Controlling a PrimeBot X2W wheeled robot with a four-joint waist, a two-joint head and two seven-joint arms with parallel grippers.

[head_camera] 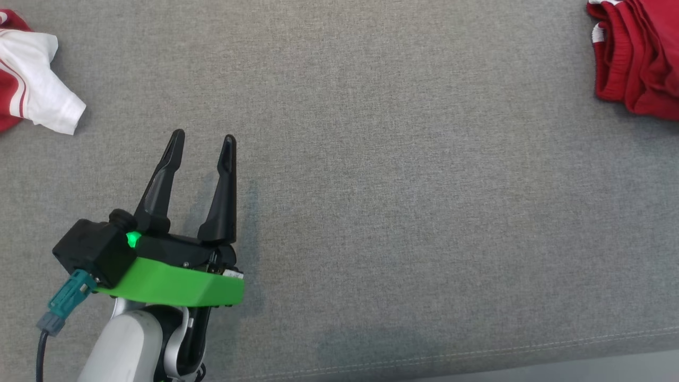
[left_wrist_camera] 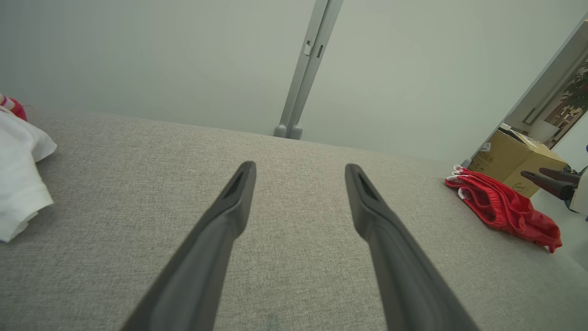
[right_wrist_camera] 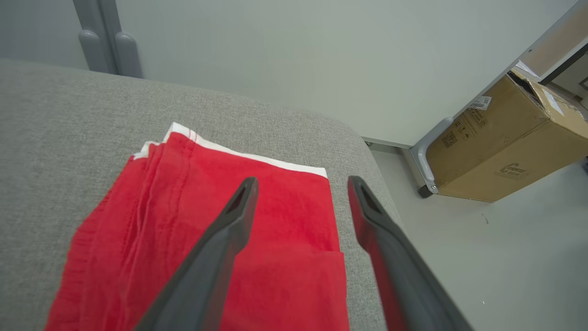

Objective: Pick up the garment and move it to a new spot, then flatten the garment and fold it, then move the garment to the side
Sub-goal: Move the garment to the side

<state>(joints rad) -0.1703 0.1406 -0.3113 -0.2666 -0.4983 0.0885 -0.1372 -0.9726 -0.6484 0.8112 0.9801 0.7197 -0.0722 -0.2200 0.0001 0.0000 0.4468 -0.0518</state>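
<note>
**Entry: right claw** (right_wrist_camera: 302, 181). Fingers spread wide, pinching nothing, aimed mostly forward and slightly down over the item.

**Item: red garment** (right_wrist_camera: 285, 257). It lies just beneath and ahead of my right fingertips, at the outer edge of the grey cushion (right_wrist_camera: 55, 138). Its long axis runs roughly along my fingers, with white trim at the far end. It is folded in layers, the stacked hems sit left of my fingers, and the top is fairly smooth.

**Left claw** (head_camera: 204, 136). Also spread and empty, over bare cushion. The garment lies well off to its right, so my right arm is the nearer.

**Judgement:** folded and set aside. Little seems left to do.
</note>
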